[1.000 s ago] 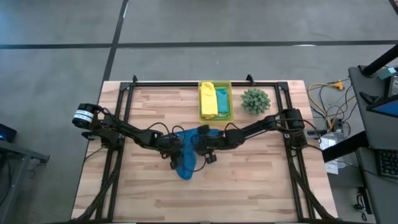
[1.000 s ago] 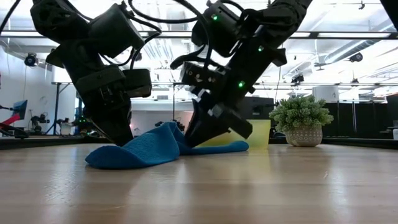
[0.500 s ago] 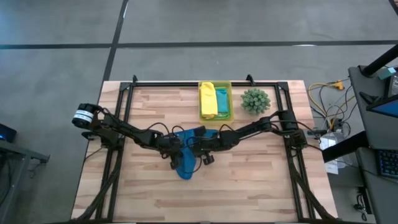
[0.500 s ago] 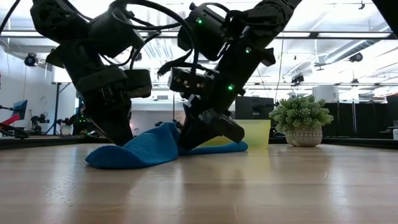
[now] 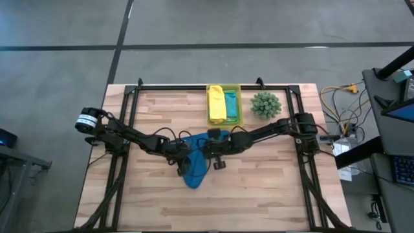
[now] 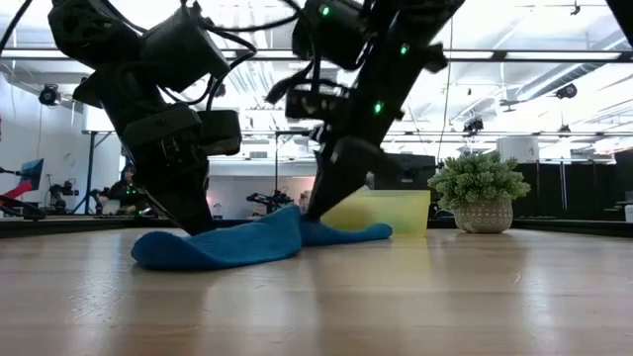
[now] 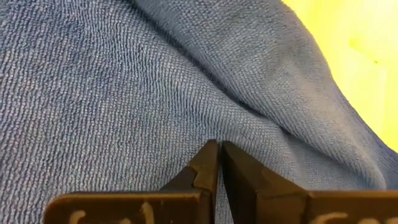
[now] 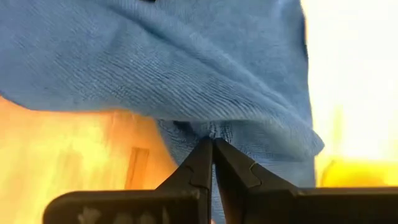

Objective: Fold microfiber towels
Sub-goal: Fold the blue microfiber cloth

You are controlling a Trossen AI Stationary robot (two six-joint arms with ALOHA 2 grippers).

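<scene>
A royal blue microfiber towel [image 5: 196,166] lies rumpled on the middle of the wooden table [image 5: 272,188]; it also shows in the low view [image 6: 237,244]. My left gripper [image 5: 183,155] comes in from the table's left and is shut on the towel's left part. My right gripper [image 5: 211,153] comes in from the right and is shut on the towel's far right part. The towel's near end [image 5: 192,180] lies flat on the wood. A yellow towel [image 5: 217,103] and a teal towel [image 5: 231,103] lie folded in the bin. My left gripper pinches a pucker of the blue cloth [image 7: 214,134] between its two fingertips, slanting down from the table's left. The cloth around it lies low on the table [image 6: 173,247]. One layer or several, I cannot tell. My right gripper pinches a small fold of the blue towel [image 8: 211,130] at its fingertips, slanting down from the table's right. That fold is raised a little [image 6: 292,216], and the towel on either side slopes down to the table.
A translucent yellow-green bin [image 5: 224,122] stands at the far middle of the table, just beyond the grippers. A small spiky green plant [image 5: 266,104] stands to its right. Bare wood lies near the front edge [image 5: 194,207].
My right gripper has shut on the towel: it dipped toward the table's left, then came back and rose a little with a fold of cloth. The towel's raised ridge now sits under the right fingers, and its left part lies flatter.
</scene>
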